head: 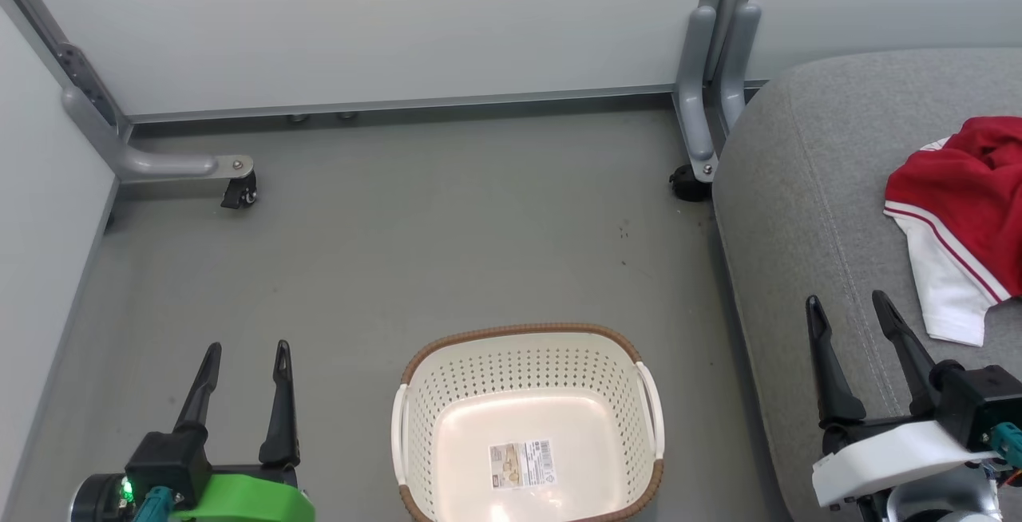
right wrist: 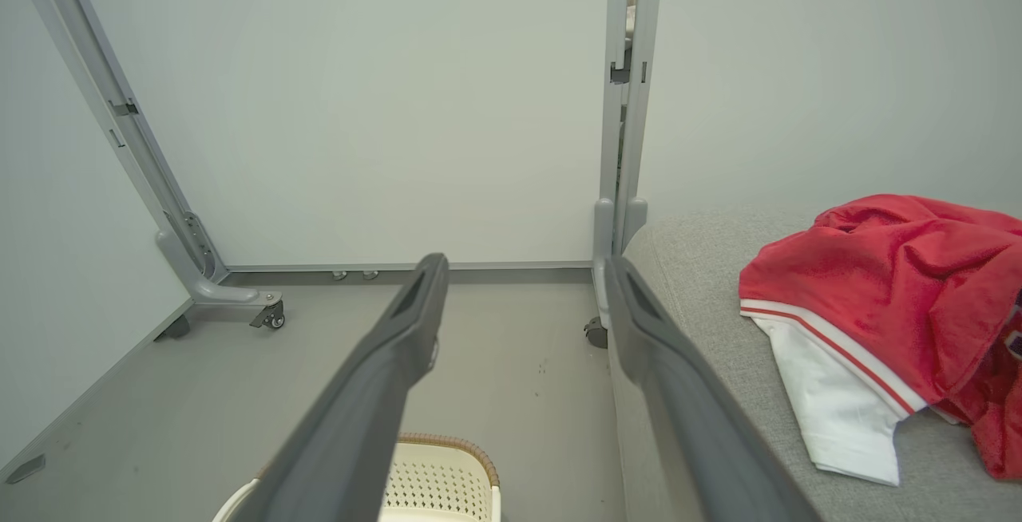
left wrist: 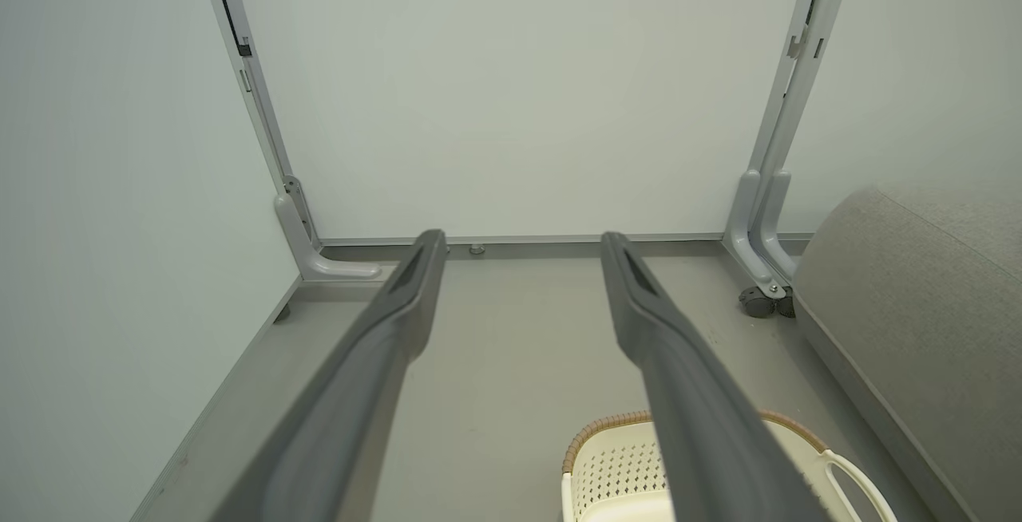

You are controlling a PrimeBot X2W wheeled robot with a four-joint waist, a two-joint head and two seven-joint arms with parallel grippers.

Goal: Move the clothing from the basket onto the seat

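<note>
The red clothing (head: 970, 211) with white trim and a white panel lies crumpled on the grey seat (head: 806, 187) at the right; in the right wrist view the clothing (right wrist: 886, 298) rests on the seat (right wrist: 703, 282). The cream basket (head: 415, 394) with a brown rim stands on the floor at bottom centre, holding nothing but a sticker; its rim (left wrist: 591, 434) (right wrist: 471, 458) peeks in low. My left gripper (head: 246, 350) stands open over the floor left of the basket, fingers (left wrist: 399, 322) apart. My right gripper (head: 846, 301) is open above the seat's front edge, nothing between its fingers (right wrist: 399, 338).
Pale partition walls close the back and left. Their grey metal feet with castors (head: 239, 187) (head: 688, 183) stand on the grey floor (head: 447, 227), one right beside the seat's far corner. Open floor lies between the basket and the back wall.
</note>
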